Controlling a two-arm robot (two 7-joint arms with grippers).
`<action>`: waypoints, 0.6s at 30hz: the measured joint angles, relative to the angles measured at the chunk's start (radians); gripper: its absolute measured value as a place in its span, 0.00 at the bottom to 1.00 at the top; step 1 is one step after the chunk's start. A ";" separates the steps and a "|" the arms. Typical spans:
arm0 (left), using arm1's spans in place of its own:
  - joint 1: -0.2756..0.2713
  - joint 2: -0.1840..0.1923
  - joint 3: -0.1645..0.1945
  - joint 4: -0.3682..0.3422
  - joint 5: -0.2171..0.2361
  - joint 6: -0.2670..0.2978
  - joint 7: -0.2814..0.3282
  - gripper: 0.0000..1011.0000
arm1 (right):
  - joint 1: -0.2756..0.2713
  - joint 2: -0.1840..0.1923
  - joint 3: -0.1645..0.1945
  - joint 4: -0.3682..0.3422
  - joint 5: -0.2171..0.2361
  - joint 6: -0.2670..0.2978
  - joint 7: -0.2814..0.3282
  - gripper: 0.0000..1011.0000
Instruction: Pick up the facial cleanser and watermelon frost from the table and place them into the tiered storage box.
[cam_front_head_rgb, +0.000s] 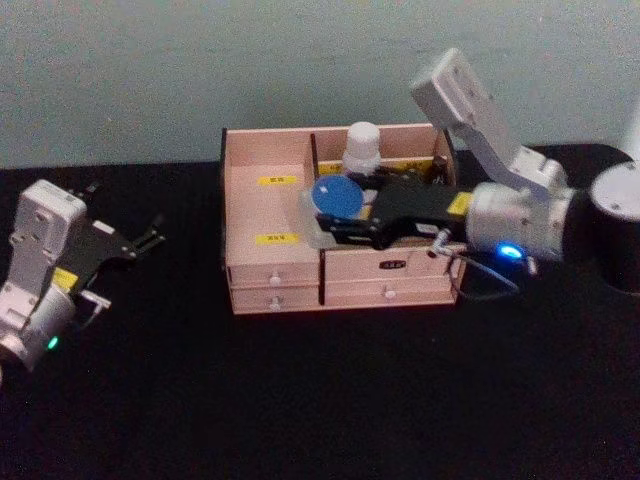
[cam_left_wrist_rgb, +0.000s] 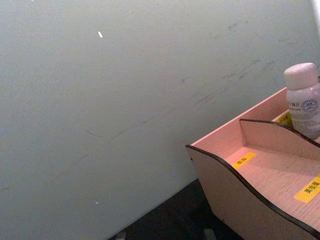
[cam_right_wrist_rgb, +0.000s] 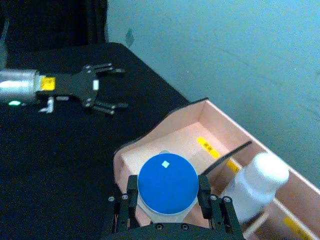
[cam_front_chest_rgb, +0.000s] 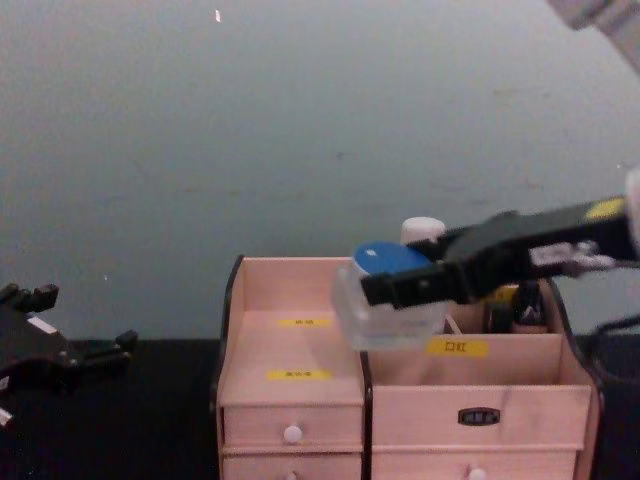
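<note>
My right gripper is shut on a clear jar with a round blue lid, held just above the middle of the tiered storage box. In the right wrist view the fingers clamp the jar from both sides over a pink compartment. From the chest the jar hangs over the divider between compartments. A white bottle with a white cap stands upright in a rear compartment, also seen as the white bottle. I cannot tell which item is the cleanser. My left gripper rests open at the far left.
The box stands on a black table against a pale wall, with small white-knobbed drawers along its front. Dark small bottles sit in its back right compartment. Open black tabletop lies between the left gripper and the box.
</note>
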 joint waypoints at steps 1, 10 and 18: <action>0.000 0.000 0.000 0.000 0.000 0.000 0.000 0.99 | 0.027 -0.021 -0.012 0.035 -0.004 -0.005 0.005 0.72; 0.000 0.000 0.000 0.000 0.000 0.000 0.000 0.99 | 0.150 -0.123 -0.061 0.222 -0.020 -0.037 0.026 0.72; 0.000 0.000 0.000 0.000 0.000 0.000 0.000 0.99 | 0.228 -0.196 -0.084 0.369 -0.026 -0.076 0.046 0.72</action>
